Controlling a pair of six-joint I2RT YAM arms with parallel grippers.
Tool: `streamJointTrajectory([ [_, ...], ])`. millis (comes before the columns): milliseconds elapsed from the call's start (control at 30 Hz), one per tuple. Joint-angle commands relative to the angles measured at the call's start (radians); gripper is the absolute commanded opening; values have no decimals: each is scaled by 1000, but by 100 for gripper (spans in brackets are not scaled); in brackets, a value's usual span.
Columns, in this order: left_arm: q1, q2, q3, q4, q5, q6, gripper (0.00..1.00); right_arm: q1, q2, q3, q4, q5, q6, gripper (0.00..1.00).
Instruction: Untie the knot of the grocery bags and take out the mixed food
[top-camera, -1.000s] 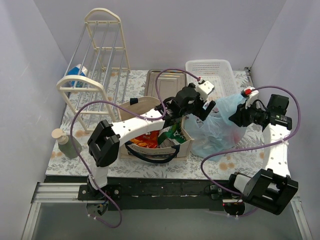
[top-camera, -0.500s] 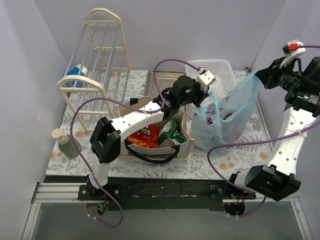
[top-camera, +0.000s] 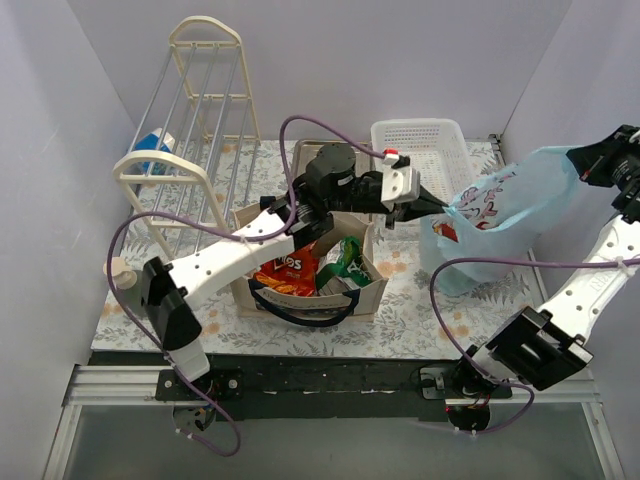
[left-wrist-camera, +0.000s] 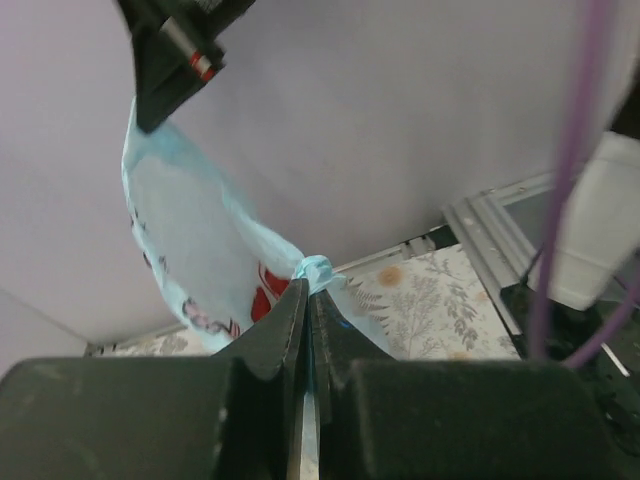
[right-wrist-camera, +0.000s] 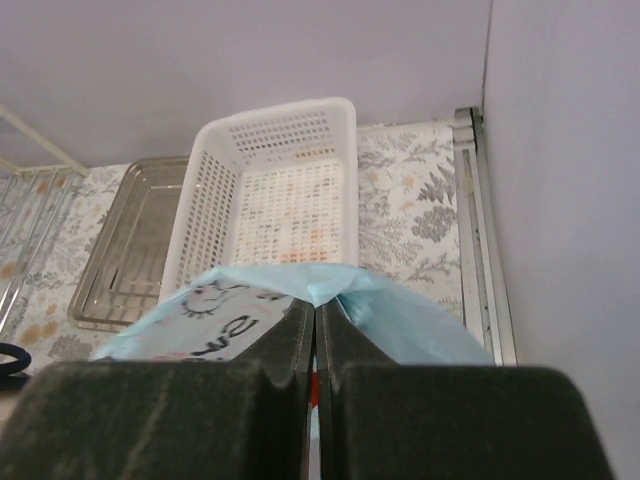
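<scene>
The light-blue grocery bag (top-camera: 500, 215) hangs stretched in the air between both grippers, right of the beige tote (top-camera: 372, 290). My left gripper (top-camera: 440, 207) is shut on its twisted left handle tip (left-wrist-camera: 316, 268), the jaws pressed together on the thin plastic. My right gripper (top-camera: 585, 162) is raised at the far right and shut on the bag's upper right edge (right-wrist-camera: 400, 322). Red shows through the bag's film. In the tote lie an orange-red Doritos bag (top-camera: 290, 265) and a green snack bag (top-camera: 346, 262). The left wrist view shows my left gripper (left-wrist-camera: 308, 290), the right wrist view my right gripper (right-wrist-camera: 316, 305).
A white slotted basket (top-camera: 425, 150) stands at the back, behind and to the left of the stretched bag, with a metal tray (top-camera: 330, 160) to its left. A cream wire rack (top-camera: 190, 150) with a blue-and-white carton (top-camera: 150, 145) fills the back left. A soap bottle (top-camera: 120, 275) stands at the left edge.
Both grippers closed on the blue bag. The right arm rose up and to the right, lifting the bag off the table; the left gripper followed to the right, pulling it taut.
</scene>
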Motion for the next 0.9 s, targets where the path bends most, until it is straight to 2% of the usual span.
streamJointTrajectory([
  [0, -6, -109, -39, -150, 206, 189, 0, -30, -21, -41, -43, 35, -15, 1],
  [200, -6, -164, -89, -242, 189, 289, 0, -34, 28, -3, -70, 11, -10, 1],
  [333, -2, -118, -63, -290, 77, 384, 0, -34, 41, -47, -11, -7, 57, 1],
  [433, 42, -72, -53, -207, 28, 418, 0, -28, 62, -61, 78, -30, 161, 1],
  [533, 95, -19, -47, -106, -38, 412, 0, 31, 88, -3, 67, 22, 142, 1],
  [567, 112, -10, -47, -4, -61, 395, 0, 47, 88, 29, 69, 26, 129, 1],
  [600, 125, 13, -40, 29, -61, 363, 0, 57, 85, 34, 90, 45, 122, 1],
  [767, 158, 75, 131, 39, -66, 308, 0, 73, 71, 60, 133, 72, 91, 1],
  [867, 156, 52, 108, 34, -26, 294, 0, 71, 67, 75, 108, 72, 60, 1],
])
